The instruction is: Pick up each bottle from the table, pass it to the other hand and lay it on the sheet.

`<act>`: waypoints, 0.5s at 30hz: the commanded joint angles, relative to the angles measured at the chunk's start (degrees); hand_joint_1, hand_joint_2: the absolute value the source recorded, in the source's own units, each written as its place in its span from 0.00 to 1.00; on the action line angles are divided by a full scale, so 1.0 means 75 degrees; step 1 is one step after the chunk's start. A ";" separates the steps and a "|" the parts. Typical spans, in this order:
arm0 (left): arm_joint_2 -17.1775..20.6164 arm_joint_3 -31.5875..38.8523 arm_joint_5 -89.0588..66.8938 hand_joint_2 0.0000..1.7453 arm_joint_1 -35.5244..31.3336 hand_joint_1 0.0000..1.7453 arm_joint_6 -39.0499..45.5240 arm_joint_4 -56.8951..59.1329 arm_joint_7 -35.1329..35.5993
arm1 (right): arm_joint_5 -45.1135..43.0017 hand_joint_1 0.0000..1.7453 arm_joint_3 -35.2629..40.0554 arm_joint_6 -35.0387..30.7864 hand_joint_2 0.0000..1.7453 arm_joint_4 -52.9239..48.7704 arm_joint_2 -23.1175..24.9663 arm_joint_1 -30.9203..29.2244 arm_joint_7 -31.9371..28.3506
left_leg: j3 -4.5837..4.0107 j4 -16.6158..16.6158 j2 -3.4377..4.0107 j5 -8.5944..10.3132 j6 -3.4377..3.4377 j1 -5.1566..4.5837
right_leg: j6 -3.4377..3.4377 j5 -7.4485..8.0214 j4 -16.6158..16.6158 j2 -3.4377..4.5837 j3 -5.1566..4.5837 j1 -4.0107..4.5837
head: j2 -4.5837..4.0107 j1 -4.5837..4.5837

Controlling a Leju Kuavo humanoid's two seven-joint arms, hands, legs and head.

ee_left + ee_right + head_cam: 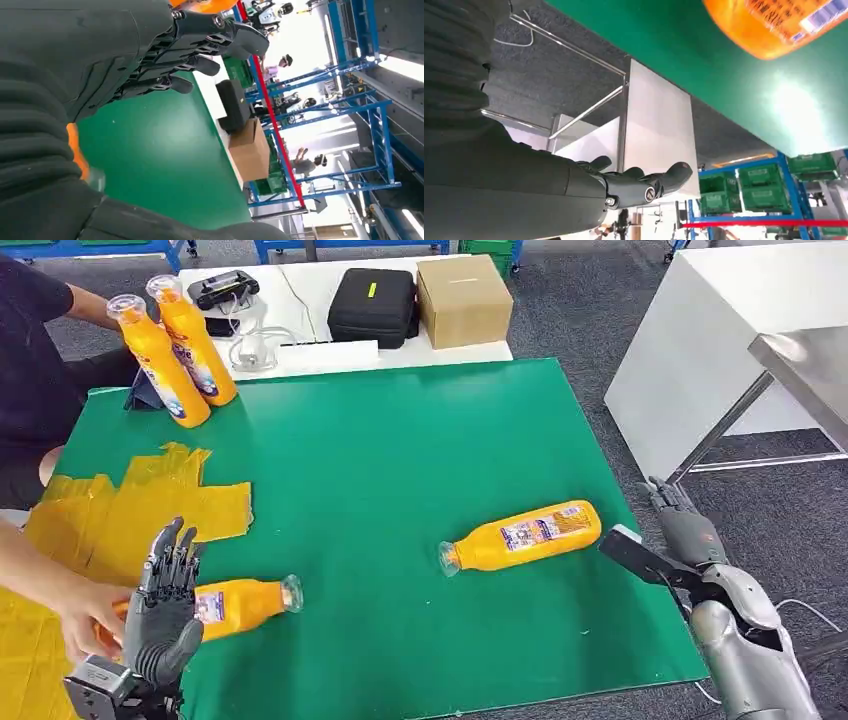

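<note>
An orange bottle (525, 535) lies on its side on the green table (400, 440), right of centre, its clear cap pointing left. My right hand (680, 535) hovers just off the table's right edge, open, close to that bottle's base (774, 25). A second orange bottle (240, 602) lies near the front left, beside the yellow sheet (130, 510). My left hand (165, 600) stands over it with fingers straight and spread, holding nothing. A person's hand (85, 615) holds that bottle's base. Two more bottles (160, 365) stand at the back left.
Behind the green table a white table (300, 330) carries a black case (372, 305), a cardboard box (462, 300) and cables. A white cabinet (700, 340) and a metal table (810, 370) stand to the right. The person sits at the left edge.
</note>
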 commanded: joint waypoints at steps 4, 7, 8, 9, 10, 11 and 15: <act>0.0201 -0.0152 -0.0166 0.00 -0.0396 0.00 0.0202 0.0539 0.0023 | 0.0314 0.00 0.1237 -0.0087 1.00 0.1874 0.0690 -0.1463 -0.0001 | 0.0037 -0.0003 0.0037 -0.0011 -0.0015 0.0014 | -0.0022 0.0010 -0.0009 0.0057 0.0025 0.0012 | 0.0000 0.0003; 0.0215 -0.0035 -0.0129 0.00 -0.0424 0.00 0.0205 0.0577 0.0036 | 0.0387 0.00 0.1560 -0.0084 1.00 0.1856 0.0720 -0.1462 0.0013 | 0.0026 -0.0009 0.0036 -0.0004 -0.0010 0.0010 | -0.0014 0.0013 -0.0011 0.0042 0.0011 0.0009 | 0.0000 -0.0003; 0.0220 -0.0007 -0.0122 0.00 -0.0437 0.00 0.0205 0.0596 0.0036 | 0.0394 0.00 0.1610 -0.0074 1.00 0.1837 0.0706 -0.1441 0.0014 | 0.0038 -0.0007 0.0033 -0.0007 -0.0016 0.0015 | -0.0023 0.0011 -0.0010 0.0047 0.0020 0.0014 | 0.0000 0.0000; 0.0217 0.0029 -0.0113 0.00 -0.0449 0.00 0.0199 0.0613 0.0035 | 0.0416 0.00 0.1707 -0.0049 1.00 0.1803 0.0650 -0.1419 0.0007 | 0.0041 -0.0007 0.0024 -0.0007 -0.0017 0.0016 | -0.0024 0.0008 -0.0011 0.0041 0.0027 0.0016 | 0.0000 0.0000; 0.0217 0.0043 -0.0112 0.00 -0.0455 0.00 0.0193 0.0619 0.0035 | 0.0421 0.00 0.1745 -0.0036 1.00 0.1790 0.0624 -0.1413 0.0004 | 0.0032 -0.0009 0.0014 0.0003 -0.0009 0.0011 | -0.0017 0.0006 -0.0011 0.0024 0.0022 0.0010 | 0.0000 0.0000; 0.0217 0.0065 -0.0107 0.00 -0.0469 0.00 0.0179 0.0630 0.0034 | 0.0400 0.00 0.1857 0.0071 1.00 0.1747 0.0541 -0.1405 -0.0043 | 0.0036 -0.0007 0.0006 -0.0001 -0.0012 0.0014 | -0.0021 0.0002 -0.0011 0.0022 0.0028 0.0013 | 0.0000 0.0000; 0.0224 0.0079 -0.0080 0.00 -0.0533 0.00 0.0136 0.0694 0.0030 | 0.0446 0.00 0.2207 0.0297 1.00 0.1557 0.0203 -0.1403 -0.0196 | 0.0034 -0.0001 0.0006 -0.0007 -0.0008 0.0010 | -0.0016 -0.0004 -0.0003 0.0023 0.0028 0.0009 | 0.0000 0.0000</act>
